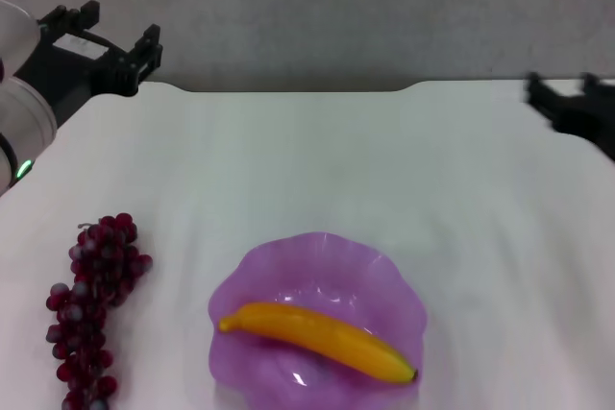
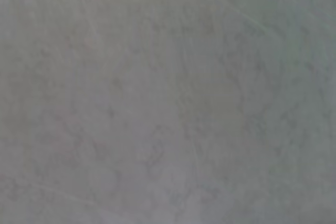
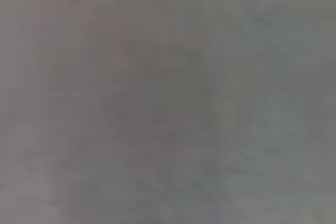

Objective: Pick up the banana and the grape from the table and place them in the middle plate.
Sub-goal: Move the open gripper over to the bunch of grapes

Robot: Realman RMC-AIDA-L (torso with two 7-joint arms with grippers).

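The banana [image 1: 317, 341] lies across the middle plate [image 1: 384, 276], a translucent purple dish at the near middle of the table [image 1: 365, 160]. The grape bunch [image 1: 93, 309] lies on the table to the left of the plate, apart from it. My left gripper [image 1: 115, 34] is open and empty, raised over the far left corner of the table. My right gripper [image 1: 562, 91] is open and empty at the far right edge. Both wrist views show only a plain grey surface.
The table's far edge has a notch in its middle stretch [image 1: 298, 90], with a grey wall behind it. White tabletop lies between the plate and both grippers.
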